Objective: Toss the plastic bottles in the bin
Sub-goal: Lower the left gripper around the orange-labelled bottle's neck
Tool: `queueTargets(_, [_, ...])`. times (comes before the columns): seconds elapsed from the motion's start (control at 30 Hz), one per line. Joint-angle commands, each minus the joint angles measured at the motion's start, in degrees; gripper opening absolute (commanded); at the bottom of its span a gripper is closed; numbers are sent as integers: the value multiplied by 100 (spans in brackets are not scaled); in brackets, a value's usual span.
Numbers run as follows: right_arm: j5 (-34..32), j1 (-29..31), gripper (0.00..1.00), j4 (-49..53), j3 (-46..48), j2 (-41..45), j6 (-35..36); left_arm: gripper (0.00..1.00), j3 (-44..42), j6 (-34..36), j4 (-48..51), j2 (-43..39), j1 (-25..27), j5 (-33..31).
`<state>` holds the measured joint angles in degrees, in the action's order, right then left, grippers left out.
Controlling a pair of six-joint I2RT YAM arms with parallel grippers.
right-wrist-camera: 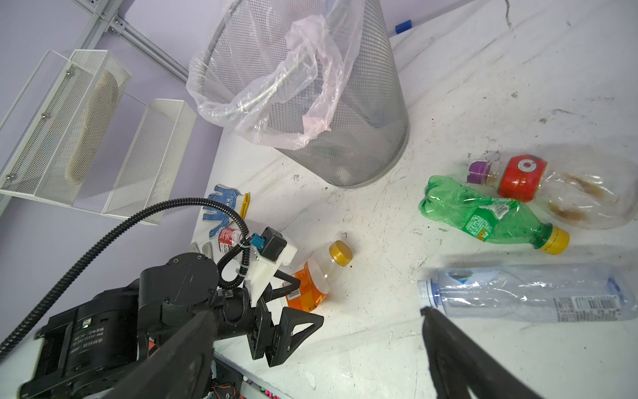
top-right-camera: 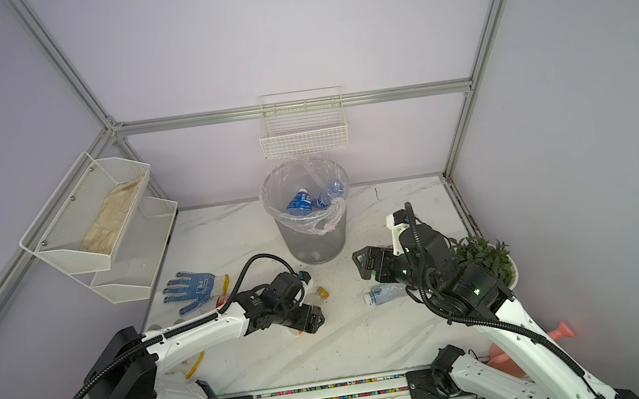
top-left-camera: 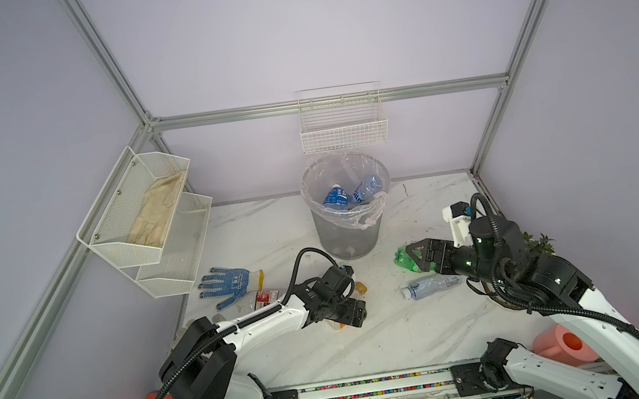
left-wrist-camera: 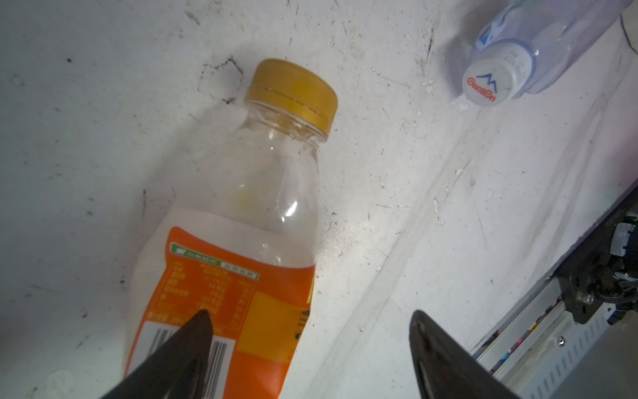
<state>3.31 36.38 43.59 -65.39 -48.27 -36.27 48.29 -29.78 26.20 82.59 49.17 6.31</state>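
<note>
Orange-labelled bottle [left-wrist-camera: 221, 276] lies beneath the left jaws, spread apart; right jaws also apart.

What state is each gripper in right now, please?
Left gripper: open, at the orange-labelled bottle, not closed on it.
Right gripper: open, holding nothing.

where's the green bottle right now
In a top view the green bottle lies right of the bin, at the right claw; its wrist view shows a red-labelled bottle beside it.
</note>
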Motion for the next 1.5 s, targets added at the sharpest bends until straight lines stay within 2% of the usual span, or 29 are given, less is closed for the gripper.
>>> queueTargets(0.0, [81, 18, 94, 164, 141, 161, -343, 87, -248, -142, -238, -347, 23, -77])
queueTargets(0.17, [237, 18, 93, 87, 408, 266, -543, 87, -293, -150, -240, -517, 45, -86])
queueTargets(0.4, [207, 18, 93, 211, 302, 266, -545, 88, -378, -168, -233, -577, 49, -139])
queueTargets(0.87, [304, 25, 93, 115, 358, 213, -429, 90, -471, -254, -452, -287, 48, -157])
queueTargets(1.37, [197, 20, 92, 138, 429, 336, -431, 88, -600, -178, -695, -209, 41, -226])
queueTargets(1.47, [204, 23, 92, 85, 481, 370, -420, 87, -543, -135, -694, 108, 35, -217])
